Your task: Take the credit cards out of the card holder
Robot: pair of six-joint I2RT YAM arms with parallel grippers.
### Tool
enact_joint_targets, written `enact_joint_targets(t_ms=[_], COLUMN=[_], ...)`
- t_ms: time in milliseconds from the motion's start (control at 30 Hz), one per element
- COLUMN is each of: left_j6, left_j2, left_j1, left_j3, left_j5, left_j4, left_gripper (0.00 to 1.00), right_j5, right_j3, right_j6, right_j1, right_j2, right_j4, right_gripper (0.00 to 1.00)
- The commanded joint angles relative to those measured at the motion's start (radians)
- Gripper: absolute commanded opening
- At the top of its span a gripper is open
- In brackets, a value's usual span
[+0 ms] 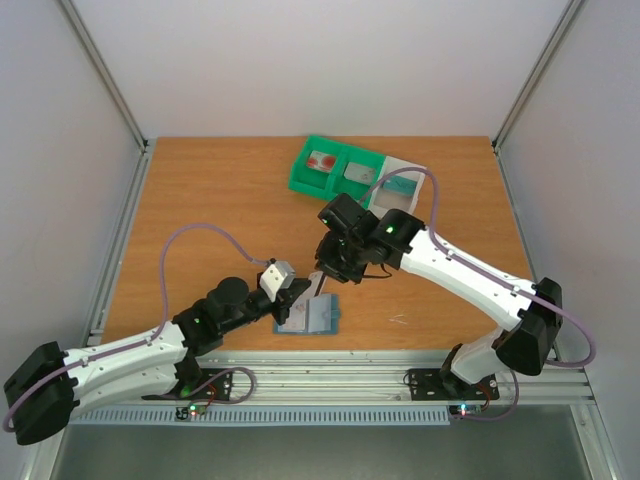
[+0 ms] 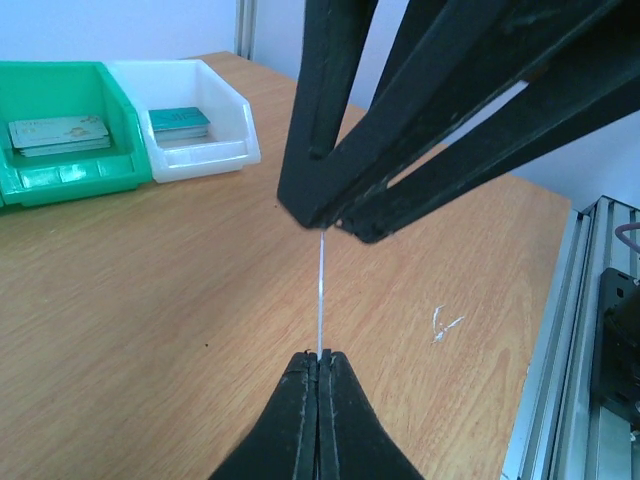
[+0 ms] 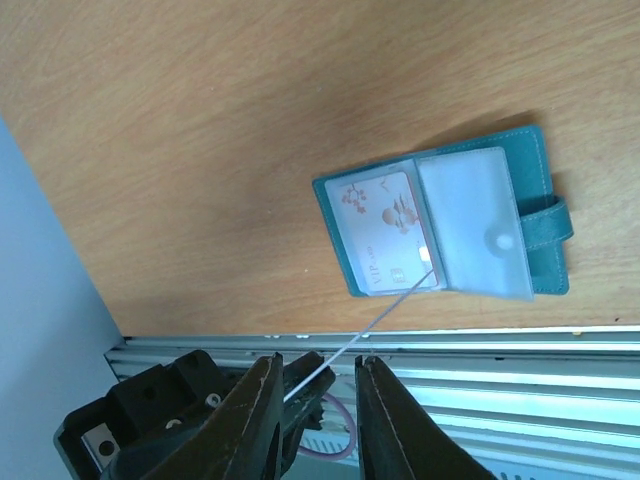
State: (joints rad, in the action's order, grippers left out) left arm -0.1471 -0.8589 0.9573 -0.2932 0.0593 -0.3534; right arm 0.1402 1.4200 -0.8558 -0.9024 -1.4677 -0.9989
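Just above the card holder (image 3: 535,170), which lies spread open on the counter (image 2: 150,300), a thin pale sheet (image 2: 320,290) is clenched edge-on in the left tool (image 2: 318,358). Whether that sheet is a card or a clear pocket leaf cannot be told. The right tool (image 3: 318,360) is held at the sheet's other end with its jaws a little apart, and nothing is seen gripped in it.

The task is judged to be well along but not finished. A white card with red marks (image 3: 380,228) is seen in a clear pocket of the card holder, so at least that one is left to be drawn out. Well beyond the card holder, a teal card (image 2: 180,122) is laid in a white tray (image 2: 200,158) and a grey card (image 2: 58,133) in the green tray (image 2: 70,175) beside it. A pale card with red patches (image 1: 321,160) is made out in that tray's other compartment.

The counter is of orange-brown wood grain, marked by a small white scratch (image 2: 445,322) to the right of the card holder. It is bordered by a ribbed metal rail (image 3: 500,370) on the near side and shut in by plain pale walls (image 1: 300,60).
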Motion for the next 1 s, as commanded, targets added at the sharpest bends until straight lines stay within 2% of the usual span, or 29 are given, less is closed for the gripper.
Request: enact_joint_targets(t_ms=[0,200,533,700,967], left_j6=[0.037,0.046,0.052,0.105,0.222], left_j2=[-0.008,0.001,0.024,0.037,0.004], left_j1=[0.006,0.007,0.007,0.009,0.027], left_j3=[0.005,0.010,0.014,0.006,-0.025], left_j5=[-0.001,-0.007,-0.035,-0.021,-0.043], left_j4=[-0.094,-0.090,-0.058,-0.033,-0.003], left_gripper=[0.00,0.00,0.00,0.01,0.00], right_j5=[0.062,0.094,0.067,0.127,0.131], right_j3=[0.011,0.007,-0.023,-0.025,-0.026], right_j6=[-0.029,-0.037,-0.031,-0.034,-0.041], right_j1=[0.005,0.005,0.004,0.010,0.011], right_j2=[-0.034,-0.074,-0.065,-0.081,-0.095], right_j4=[0.021,0.030,0.033,0.028,0.021], right_gripper=[0.21,0.20,0.04,0.13,0.12])
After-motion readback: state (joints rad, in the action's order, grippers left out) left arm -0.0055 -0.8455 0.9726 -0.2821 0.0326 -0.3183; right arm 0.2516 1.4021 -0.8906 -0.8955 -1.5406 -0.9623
